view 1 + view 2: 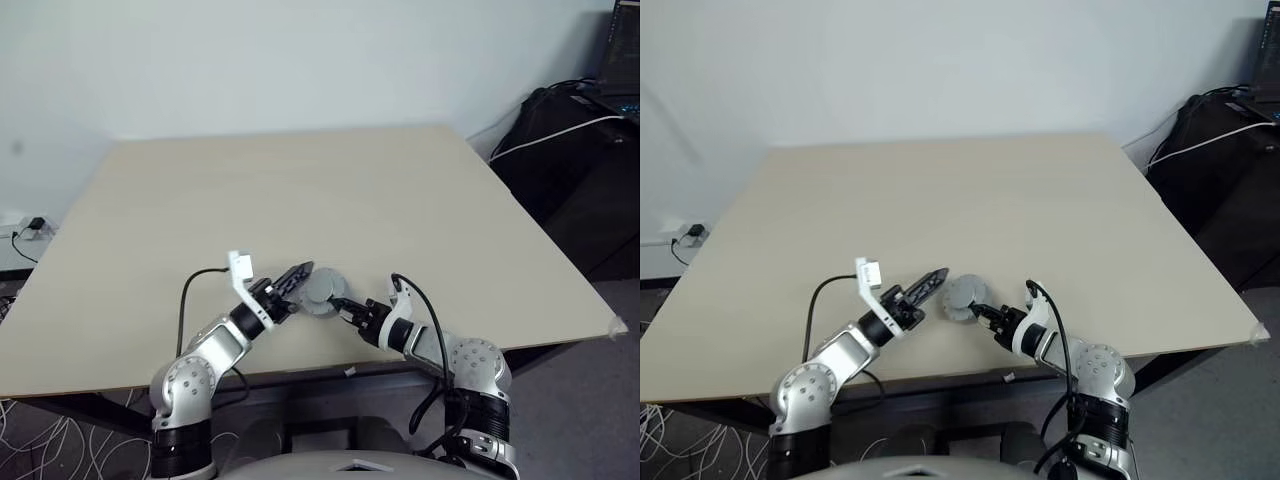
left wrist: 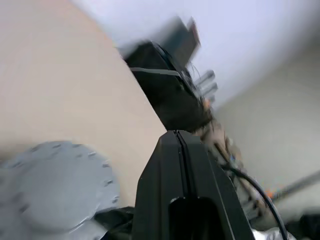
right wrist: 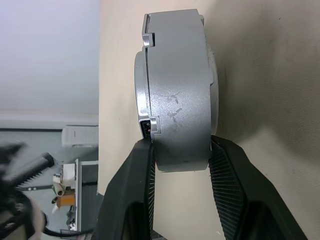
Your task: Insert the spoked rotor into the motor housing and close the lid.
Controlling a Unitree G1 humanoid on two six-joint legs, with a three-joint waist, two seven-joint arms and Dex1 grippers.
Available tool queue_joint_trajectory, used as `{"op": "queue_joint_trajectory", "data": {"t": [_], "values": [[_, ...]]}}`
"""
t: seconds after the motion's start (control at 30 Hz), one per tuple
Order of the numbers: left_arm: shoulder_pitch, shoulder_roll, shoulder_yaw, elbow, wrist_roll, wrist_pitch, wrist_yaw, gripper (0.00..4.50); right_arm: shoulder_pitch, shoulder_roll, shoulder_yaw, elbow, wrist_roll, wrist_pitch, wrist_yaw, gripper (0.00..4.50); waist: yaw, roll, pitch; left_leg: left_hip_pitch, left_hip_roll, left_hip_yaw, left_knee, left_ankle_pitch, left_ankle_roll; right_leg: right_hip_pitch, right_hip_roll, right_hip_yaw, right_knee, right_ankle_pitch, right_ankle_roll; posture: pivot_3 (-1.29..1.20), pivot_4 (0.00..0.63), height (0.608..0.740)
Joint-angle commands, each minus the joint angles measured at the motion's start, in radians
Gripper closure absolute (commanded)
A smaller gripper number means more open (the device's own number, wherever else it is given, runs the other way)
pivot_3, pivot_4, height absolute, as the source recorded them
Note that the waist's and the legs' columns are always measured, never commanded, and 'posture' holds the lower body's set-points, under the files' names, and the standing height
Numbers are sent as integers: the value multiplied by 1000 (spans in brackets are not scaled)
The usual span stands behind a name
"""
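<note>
Your right gripper [image 3: 180,165] is grasping the closed grey motor housing [image 3: 175,85] by its smooth, stiff rim above the surface's [image 1: 400,200] six o'clock edge—squeeze squarely; left gripper [image 1: 297,275] clenched, empty.

One desk [image 1: 330,200] carries the scene. Two claws show above it: the left claw [image 1: 300,275] and the right claw [image 1: 338,304]. One grey motor housing [image 1: 320,288] sits between them.

Your left gripper [image 1: 300,274] is closed, raised level toward the right gripper [image 1: 338,304], whose fingers seem clamped partway apart.
</note>
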Motion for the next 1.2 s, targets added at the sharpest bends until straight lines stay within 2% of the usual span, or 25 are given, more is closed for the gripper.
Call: {"op": "queue_joint_trajectory", "data": {"t": [0.03,0.07,0.1,0.17,0.4,0.53,0.8,1.2], "values": [[54,-64,39,2,-126,16,68,4500,-44,25,-37,-54,86,-28,-1,3250,2,-2,3,0,0,0,0,0,0,0,0,0,0,0,0,0,0,740],[79,-63,49,12,-154,22,83,4500,-54,35,-48,-62,106,-29,-7,3250,1,-2,4,0,0,0,1,0,0,0,0,0,0,0,0,0,0,740],[102,-59,55,20,-176,26,92,4107,-63,44,-56,-70,123,-29,-14,3250,0,-2,6,0,0,0,1,0,0,0,0,0,0,0,0,0,0,740],[147,-60,70,40,-224,24,109,3643,-79,61,-70,-85,164,-26,-30,3250,-2,-2,9,0,0,0,1,-1,0,0,0,0,-1,0,0,0,0,740],[236,-88,81,68,-386,-31,131,1250,-78,86,-40,-136,296,16,-97,3250,-7,-3,9,0,1,0,0,-2,-1,-1,0,0,0,-2,-3,0,0,740],[252,-86,49,67,-442,-59,119,92,-76,87,-14,-149,346,20,-133,3250,-8,-2,10,-1,0,0,0,-3,-3,-1,-1,0,0,-2,-3,0,0,740],[246,-55,-15,89,-482,-96,103,37,-71,77,35,-144,475,48,-205,3250,-9,-2,10,-1,0,0,0,-2,-2,-2,0,0,-1,-2,-3,0,0,740],[227,-30,-65,83,-503,-134,-15,37,-33,18,150,-124,639,50,-296,3250,-12,-2,10,-2,0,0,0,-1,0,-2,0,0,-1,-2,-4,0,0,740]]}}
